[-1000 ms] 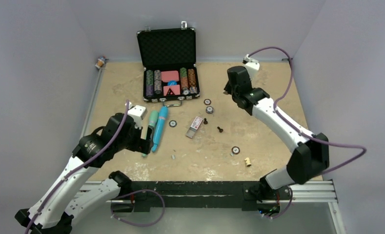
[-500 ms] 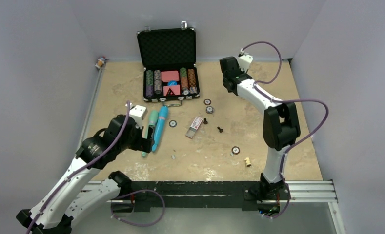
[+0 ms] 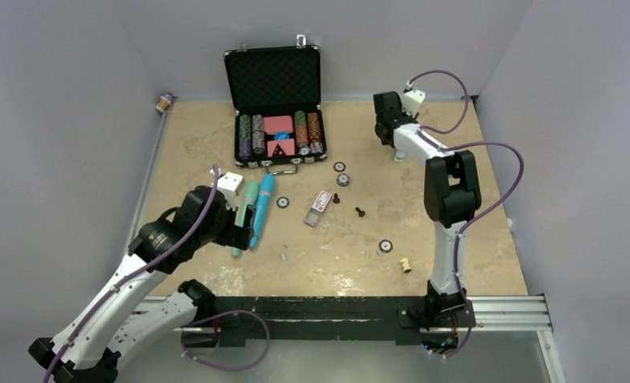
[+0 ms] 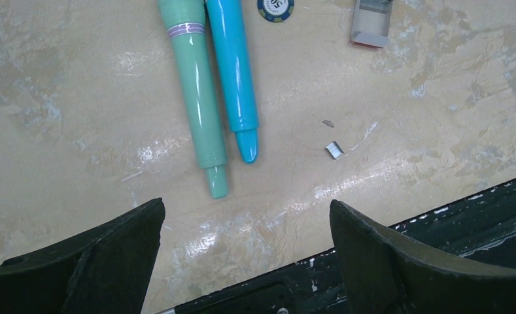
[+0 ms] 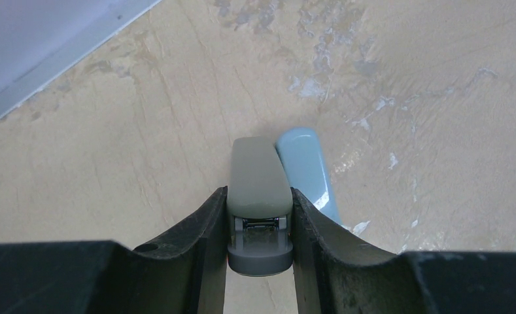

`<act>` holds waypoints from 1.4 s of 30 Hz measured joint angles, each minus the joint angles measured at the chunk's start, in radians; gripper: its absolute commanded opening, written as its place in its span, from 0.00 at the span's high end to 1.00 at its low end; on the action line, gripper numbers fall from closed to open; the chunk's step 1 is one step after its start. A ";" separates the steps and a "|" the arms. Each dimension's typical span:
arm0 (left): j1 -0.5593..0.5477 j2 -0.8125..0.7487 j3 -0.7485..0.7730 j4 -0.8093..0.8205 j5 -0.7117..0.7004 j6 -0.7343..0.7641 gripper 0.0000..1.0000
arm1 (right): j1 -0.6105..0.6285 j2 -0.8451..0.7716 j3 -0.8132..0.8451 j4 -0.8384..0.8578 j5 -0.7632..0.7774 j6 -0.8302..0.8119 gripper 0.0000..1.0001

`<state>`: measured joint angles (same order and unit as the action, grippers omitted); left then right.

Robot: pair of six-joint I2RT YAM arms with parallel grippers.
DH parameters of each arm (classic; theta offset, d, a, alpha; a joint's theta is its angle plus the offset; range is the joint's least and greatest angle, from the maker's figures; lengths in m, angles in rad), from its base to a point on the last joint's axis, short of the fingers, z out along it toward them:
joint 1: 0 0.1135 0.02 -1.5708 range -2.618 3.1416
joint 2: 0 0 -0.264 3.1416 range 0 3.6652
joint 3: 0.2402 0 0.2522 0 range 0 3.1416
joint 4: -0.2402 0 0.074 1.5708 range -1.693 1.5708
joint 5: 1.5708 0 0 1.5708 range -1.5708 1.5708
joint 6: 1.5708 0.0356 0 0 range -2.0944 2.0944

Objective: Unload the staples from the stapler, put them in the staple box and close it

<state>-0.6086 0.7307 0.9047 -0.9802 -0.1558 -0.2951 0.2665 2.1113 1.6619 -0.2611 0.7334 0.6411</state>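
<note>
We see the stapler [image 5: 258,176] at the far right part of the table [image 3: 455,199], close to the back wall. It is grey-beige on top, with a darker grey end that points toward the wrist camera. The right gripper [image 5: 259,216] is clamped on it: each finger presses against one long side of the stapler. A light blue object [image 5: 304,167] lies just beside the stapler, on its right in the wrist view. We cannot tell if it is a part of the stapler.

Well apart from there, at the near left part of the table, the left gripper [image 4: 245,208] hovers over the surface with its fingers wide apart and nothing between them. Under it lie a green marker [image 4: 196,98] and a blue marker [image 4: 234,72], side by side and touching. A small silver strip [image 4: 334,150], which looks like a few staples, lies alone to the right of the markers.

Further out we see a poker chip [image 4: 275,6] and a small box [image 4: 371,19]. An open poker chip case [image 3: 275,104] stands at the back middle of the table.
</note>
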 measured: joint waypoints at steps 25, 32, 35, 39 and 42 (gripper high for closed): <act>0.000 0.031 0.000 0.008 0.013 0.001 0.02 | 0.017 -0.116 -0.232 0.118 -0.355 -0.041 0.53; 0.000 0.031 0.000 0.011 0.013 0.001 0.03 | 0.022 -0.126 -0.269 0.090 -0.412 -0.053 0.46; 0.000 0.031 0.000 0.014 0.013 0.001 0.03 | 0.026 -0.156 -0.298 0.076 -0.435 -0.060 0.43; 0.000 0.032 0.000 0.015 0.013 0.001 0.03 | 0.030 -0.217 -0.341 0.036 -0.455 -0.067 0.40; 0.000 0.035 0.000 0.014 0.013 0.002 0.03 | 0.032 -0.277 -0.380 0.024 -0.472 -0.064 0.37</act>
<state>-0.6086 0.7658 0.9043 -0.9657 -0.1432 -0.2935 0.2985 1.8347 1.2816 -0.2375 0.2619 0.5774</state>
